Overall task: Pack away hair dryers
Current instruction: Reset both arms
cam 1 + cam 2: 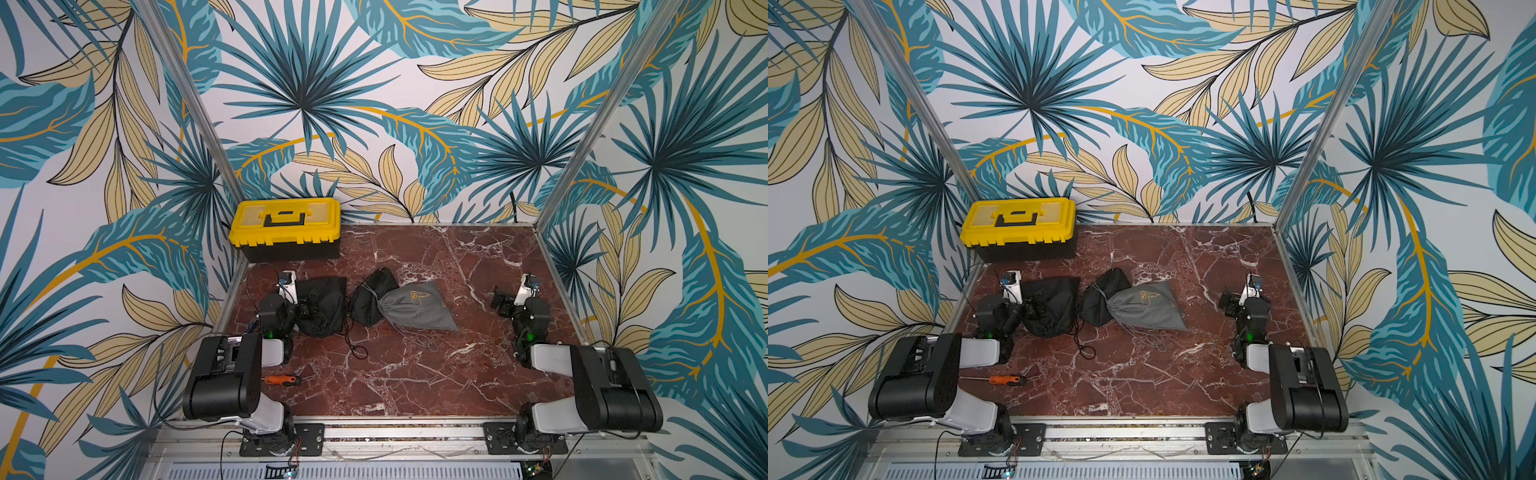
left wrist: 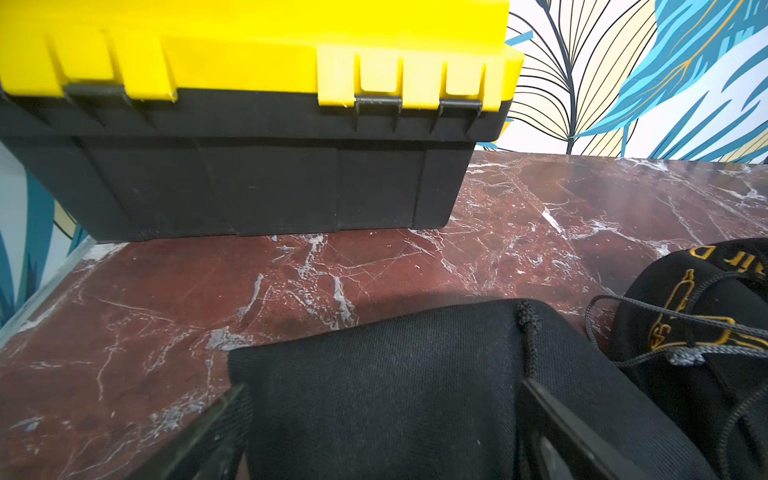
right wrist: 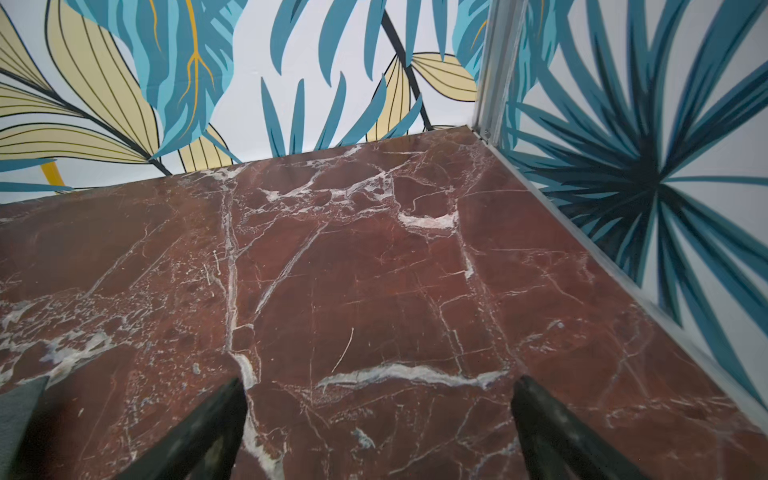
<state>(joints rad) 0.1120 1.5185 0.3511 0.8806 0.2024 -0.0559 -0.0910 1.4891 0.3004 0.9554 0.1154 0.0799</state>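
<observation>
Found L gripper (image 2: pixel 382 386) wide open, empty, over black pouch (image 1: pixel 324 299); R gripper (image 3: pixel 378 381) same, over table (image 3: pixel 374 270). Saw no dryers (prob. inside pouches (image 1: pixel 419 309)). Judged best: lift straight up, avoid snagging drawstring (image 1: pixel 353 345).

Hair dryers out of sight.

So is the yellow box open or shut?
Shut. The yellow toolbox has its lid lying flat on the black base, and in the left wrist view no gap shows between them.
</observation>
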